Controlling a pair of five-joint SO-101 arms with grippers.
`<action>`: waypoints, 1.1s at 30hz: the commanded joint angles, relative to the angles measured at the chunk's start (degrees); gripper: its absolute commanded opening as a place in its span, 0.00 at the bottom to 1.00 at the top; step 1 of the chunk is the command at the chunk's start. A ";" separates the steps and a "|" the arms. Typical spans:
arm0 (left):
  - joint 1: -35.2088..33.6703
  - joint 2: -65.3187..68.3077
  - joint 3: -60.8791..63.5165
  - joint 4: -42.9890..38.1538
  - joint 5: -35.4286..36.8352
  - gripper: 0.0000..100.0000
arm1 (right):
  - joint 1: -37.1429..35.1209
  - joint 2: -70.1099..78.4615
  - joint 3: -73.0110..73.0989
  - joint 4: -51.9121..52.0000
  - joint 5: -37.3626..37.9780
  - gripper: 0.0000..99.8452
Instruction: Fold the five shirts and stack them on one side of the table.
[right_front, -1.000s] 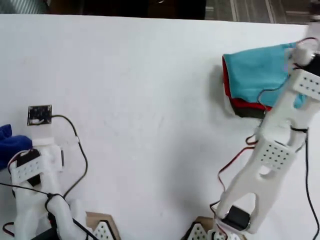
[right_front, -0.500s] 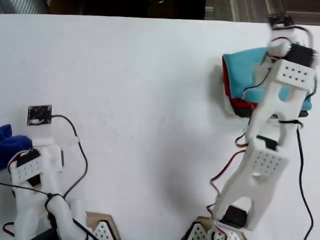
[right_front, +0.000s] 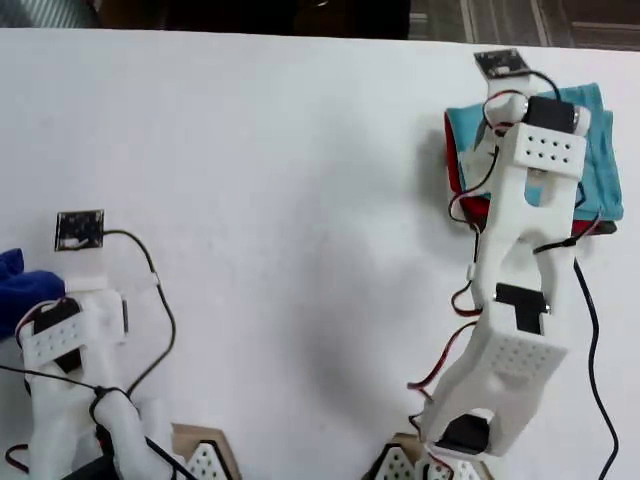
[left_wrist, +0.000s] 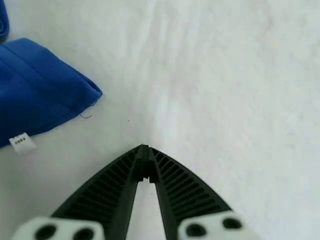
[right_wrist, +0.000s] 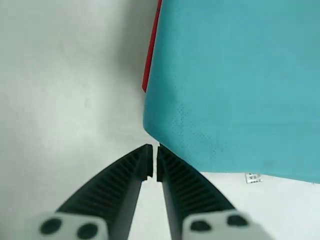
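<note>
- A teal shirt (right_front: 603, 150) lies folded at the far right side of the bench (right_front: 300, 150).
- A red shirt (right_front: 452, 178) is seen under it, with its edge poking out, and a dark shirt (right_front: 604, 229) seems to lie at the very bottom.
- So three shirts can be counted as folded and stacked. More cannot be made out in that pile.
- The right end effector (right_wrist: 152, 162) is held just beside a corner of the teal shirt, right above the bare bench. Its two fingers are almost together, and nothing is held between them.
- A blue shirt (right_front: 10, 288) lies at the left edge of the bench, well apart from the folded ones. It looks bunched up and is not yet folded.
- The left end effector (left_wrist: 144, 165) is pointed at bare bench near the blue shirt. Its fingers are pressed together and nothing is gripped.
- The step in hand is judged to be the gap between two shirts: the teal one is set down, and the blue one is waiting.
- Next, the blue shirt would need to be pulled out onto open bench and spread flat. For that, the fingers must first be opened and then closed on an edge of the cloth.
- After folding, it would have to be carried across and laid square on the teal shirt.
</note>
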 joint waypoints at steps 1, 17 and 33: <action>0.35 -1.32 -0.13 -0.35 0.26 0.03 | 0.40 -4.62 5.98 -4.53 -0.35 0.02; 0.35 -1.32 -0.13 -0.35 0.26 0.03 | 1.63 -23.96 15.12 -14.46 2.64 0.02; 0.35 -1.32 -0.13 -0.35 0.26 0.03 | 2.42 -9.63 28.84 -28.62 4.84 0.02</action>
